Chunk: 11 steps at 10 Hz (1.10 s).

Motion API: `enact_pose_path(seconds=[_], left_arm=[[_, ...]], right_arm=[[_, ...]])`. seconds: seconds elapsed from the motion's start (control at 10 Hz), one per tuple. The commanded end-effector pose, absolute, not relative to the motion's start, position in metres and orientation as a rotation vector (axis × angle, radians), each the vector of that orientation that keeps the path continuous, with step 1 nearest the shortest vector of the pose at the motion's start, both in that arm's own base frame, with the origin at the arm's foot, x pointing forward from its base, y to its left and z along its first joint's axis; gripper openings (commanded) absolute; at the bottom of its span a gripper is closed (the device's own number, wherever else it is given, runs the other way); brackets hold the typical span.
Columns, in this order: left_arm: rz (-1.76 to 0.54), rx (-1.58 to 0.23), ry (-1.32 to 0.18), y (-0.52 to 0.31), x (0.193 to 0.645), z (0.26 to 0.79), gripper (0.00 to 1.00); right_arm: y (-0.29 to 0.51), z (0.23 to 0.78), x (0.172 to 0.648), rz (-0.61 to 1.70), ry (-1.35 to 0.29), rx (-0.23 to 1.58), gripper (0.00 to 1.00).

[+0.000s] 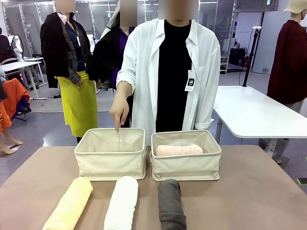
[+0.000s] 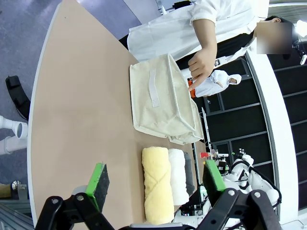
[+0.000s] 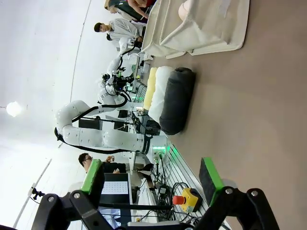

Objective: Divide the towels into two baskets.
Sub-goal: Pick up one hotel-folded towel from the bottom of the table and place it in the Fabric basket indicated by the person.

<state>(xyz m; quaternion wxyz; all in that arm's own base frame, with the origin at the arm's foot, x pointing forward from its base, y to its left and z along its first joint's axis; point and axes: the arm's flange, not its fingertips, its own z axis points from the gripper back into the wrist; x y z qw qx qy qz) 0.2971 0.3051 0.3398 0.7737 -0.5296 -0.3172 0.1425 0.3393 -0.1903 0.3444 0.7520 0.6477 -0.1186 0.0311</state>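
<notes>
Three rolled towels lie closest, along the bottom edge of the front view: the yellow towel (image 1: 69,203) at lower left, the white towel (image 1: 122,201) in the middle and the grey towel (image 1: 171,203) just right of centre. All three are soft terry cylinders, laid side by side on the matte brown table (image 1: 249,191) with their far ends toward the baskets.

Mid-frame behind them stand two beige canvas bins with soft upright walls, almost touching each other. The right basket (image 1: 186,165) holds the pink towel (image 1: 178,150), which lies crosswise with its rounded top showing above the front wall. The left basket (image 1: 110,160) shows its pale inner lining.

A person in a white shirt stands at the far side. One hand (image 1: 119,111) hangs above the left basket, curled, with the index finger pointing straight down. The fingertip is at the far rim, and I cannot tell if it touches.

In the left wrist view the left gripper (image 2: 156,179) has its green pads spread wide with nothing between them, above the table short of the towels. In the right wrist view the right gripper (image 3: 151,177) is spread just as wide, also holding nothing.
</notes>
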Motion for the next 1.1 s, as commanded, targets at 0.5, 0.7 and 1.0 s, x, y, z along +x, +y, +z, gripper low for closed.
enact_pose_path(seconds=[0.5, 0.7, 1.0], left_arm=[[-0.021, -0.967, -0.504, 0.201, 0.293, 0.385, 1.0], [-0.135, -0.784, -0.421, 0.153, 0.293, 0.404, 1.0], [-0.318, -0.634, -0.305, 0.079, 0.31, 0.414, 1.0]], right_arm=[[-0.188, 0.347, 0.335, 0.07, -0.262, 1.405, 1.0], [-0.188, 0.347, 0.335, 0.07, -0.262, 1.405, 1.0], [-0.188, 0.347, 0.335, 0.07, -0.262, 1.405, 1.0]])
